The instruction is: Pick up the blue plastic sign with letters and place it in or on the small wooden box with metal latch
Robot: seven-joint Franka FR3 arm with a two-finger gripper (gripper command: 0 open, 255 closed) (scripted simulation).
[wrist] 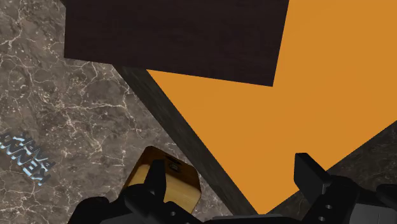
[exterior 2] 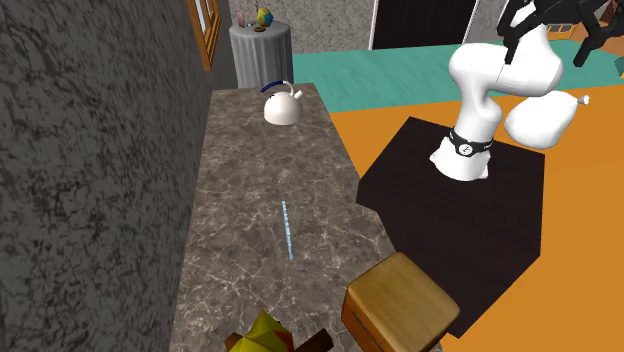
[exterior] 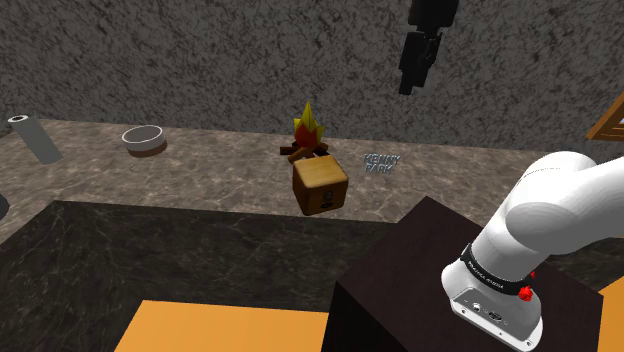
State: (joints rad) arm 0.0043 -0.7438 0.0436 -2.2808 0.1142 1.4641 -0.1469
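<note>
The end effector (wrist: 233,172) is hanging high above the marbled desk (exterior: 200,175), its fingers spread apart and gripping nothing. The blue lettered sign (exterior: 382,163) is resting on the desk near the wooden box (exterior: 320,183), on the shoulder view's right of it and not touching it. A toy campfire (exterior: 308,132) is sitting just behind the box, against the wall.

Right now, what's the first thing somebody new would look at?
Probably the bright yellow-and-red toy campfire on the stone counter, just beyond the wooden box in the shoulder view. Next, the big white arm on its dark stand, and the small blue sign standing upright on the counter beside the box.
</note>
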